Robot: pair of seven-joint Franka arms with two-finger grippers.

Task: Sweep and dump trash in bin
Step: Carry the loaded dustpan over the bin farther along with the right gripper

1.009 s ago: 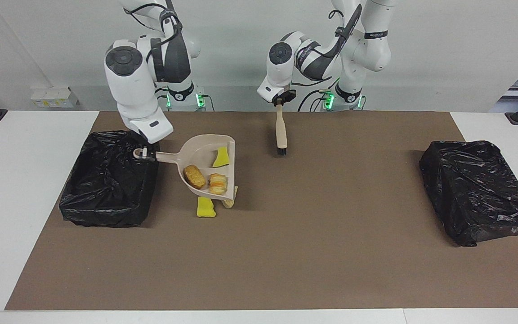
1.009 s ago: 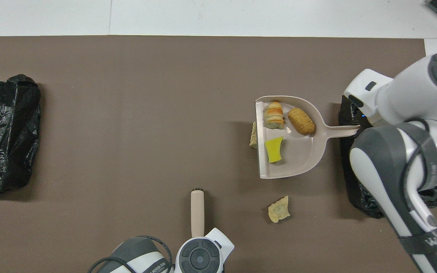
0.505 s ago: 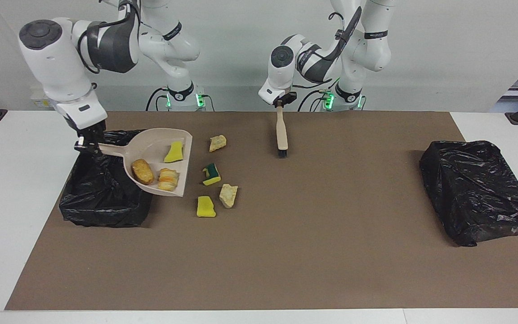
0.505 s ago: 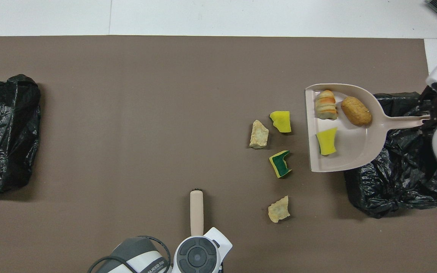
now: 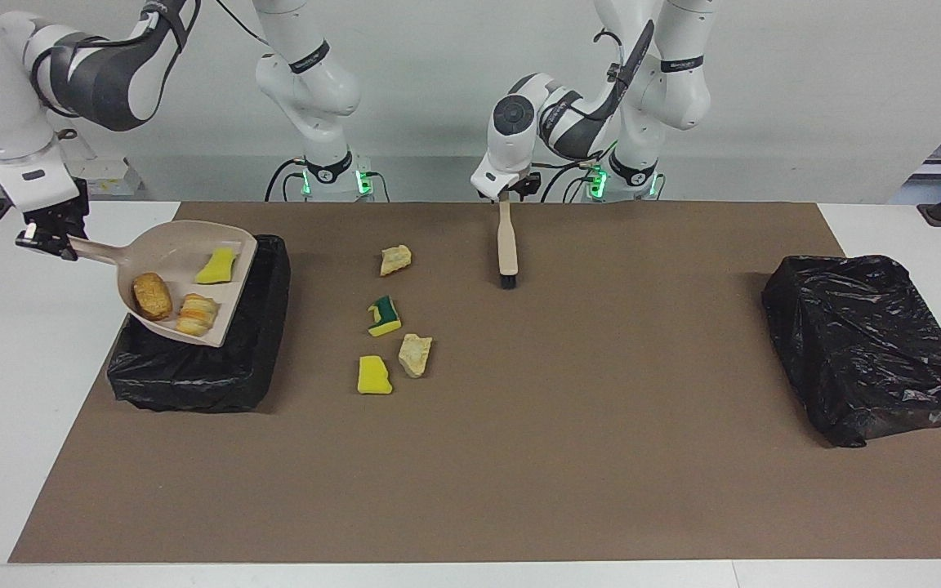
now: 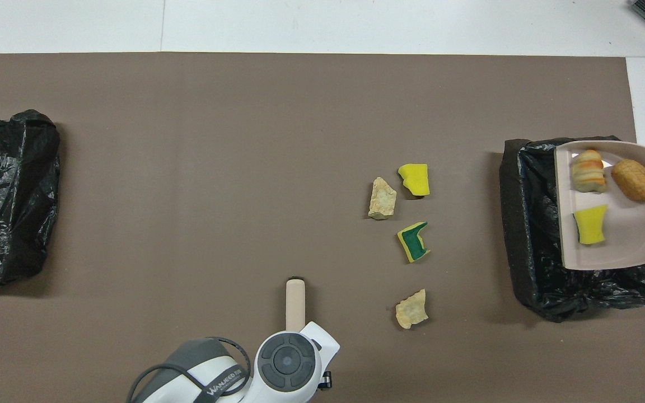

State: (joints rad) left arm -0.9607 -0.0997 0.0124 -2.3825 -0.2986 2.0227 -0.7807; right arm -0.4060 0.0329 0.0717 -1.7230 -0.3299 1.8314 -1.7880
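Observation:
My right gripper [image 5: 50, 237] is shut on the handle of the beige dustpan [image 5: 185, 253], held in the air over the black-lined bin [image 5: 193, 376] at the right arm's end. In the pan lie an orange-brown lump [image 5: 151, 296], a striped beige lump [image 5: 197, 314] and a yellow sponge bit [image 5: 216, 266]. On the mat lie a beige lump [image 5: 395, 260], a green-backed sponge [image 5: 384, 317], another beige lump [image 5: 415, 355] and a yellow sponge bit [image 5: 373, 376]. My left gripper [image 5: 506, 194] is letting go of a brush [image 5: 507, 241] that hangs bristles down, close to the robots.
A second black-bagged bin [image 5: 867, 347] stands at the left arm's end of the brown mat [image 5: 568, 457]. In the overhead view the dustpan [image 6: 625, 240] covers part of the bin [image 6: 529, 224], and the brush [image 6: 295, 296] pokes out from under the left wrist.
My right arm has lifted the dustpan with its three pieces off the mat and carried it over the bin. Several pieces stay on the mat. The left arm has barely moved.

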